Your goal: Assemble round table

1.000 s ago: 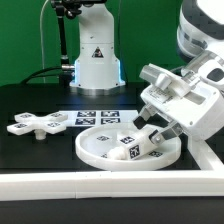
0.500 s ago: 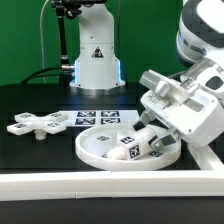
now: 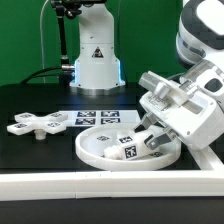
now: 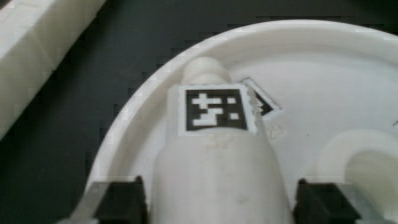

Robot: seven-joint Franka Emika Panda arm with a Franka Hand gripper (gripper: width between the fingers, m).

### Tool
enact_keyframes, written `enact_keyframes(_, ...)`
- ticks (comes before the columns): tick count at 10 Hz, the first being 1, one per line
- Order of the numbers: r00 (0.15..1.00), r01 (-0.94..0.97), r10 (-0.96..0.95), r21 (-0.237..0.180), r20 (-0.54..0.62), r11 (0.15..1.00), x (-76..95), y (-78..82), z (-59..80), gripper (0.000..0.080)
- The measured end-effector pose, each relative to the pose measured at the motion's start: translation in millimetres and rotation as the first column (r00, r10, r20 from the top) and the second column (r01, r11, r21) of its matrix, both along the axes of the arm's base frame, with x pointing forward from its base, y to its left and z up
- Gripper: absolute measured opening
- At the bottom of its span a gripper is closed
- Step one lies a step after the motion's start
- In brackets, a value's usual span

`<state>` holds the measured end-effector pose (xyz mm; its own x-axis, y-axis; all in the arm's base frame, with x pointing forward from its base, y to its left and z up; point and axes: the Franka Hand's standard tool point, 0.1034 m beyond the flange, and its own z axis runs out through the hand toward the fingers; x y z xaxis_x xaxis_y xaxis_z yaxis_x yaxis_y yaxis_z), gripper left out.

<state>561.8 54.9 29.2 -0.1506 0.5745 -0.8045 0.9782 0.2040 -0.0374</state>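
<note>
Reaching in from the three o'clock side of the exterior view, the white Panda arm (image 3: 190, 95) lowers its gripper (image 3: 150, 134) into the large rimmed round disc (image 3: 95, 148). The disc lies flat on the black table (image 3: 30, 100), at about five o'clock from the middle of that view.

Inside the disc, the short cylindrical post (image 3: 130, 150) lies on its side, a square black-and-white tag facing up. In the wrist view the post (image 4: 222, 150) runs lengthwise between the two dark fingers (image 4: 118, 200). One finger stands on each side of it, and a thin strip of white disc (image 4: 302, 60) shows between each finger and the post. The claw (image 4: 217, 198) is closing around the post.

The small cross-shaped piece (image 3: 35, 124) rests on the table at nine o'clock, well apart from the disc. The marker board (image 3: 100, 117) lies flat just beyond the disc, at its twelve o'clock. A white robot base (image 3: 97, 62) stands behind the board. The long white border rail (image 3: 60, 177) runs along the table's six o'clock edge.
</note>
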Motion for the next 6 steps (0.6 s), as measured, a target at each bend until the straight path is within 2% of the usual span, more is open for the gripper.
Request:
enact_keyframes(2,1.000,0.005,-0.005,-0.024,-0.006,1.000,0.5,-2.6,-1.6,0.0399)
enact_keyframes(6,1.000,0.008,-0.009,-0.025,-0.005,1.000,0.8,-4.0,-1.3,0.0399)
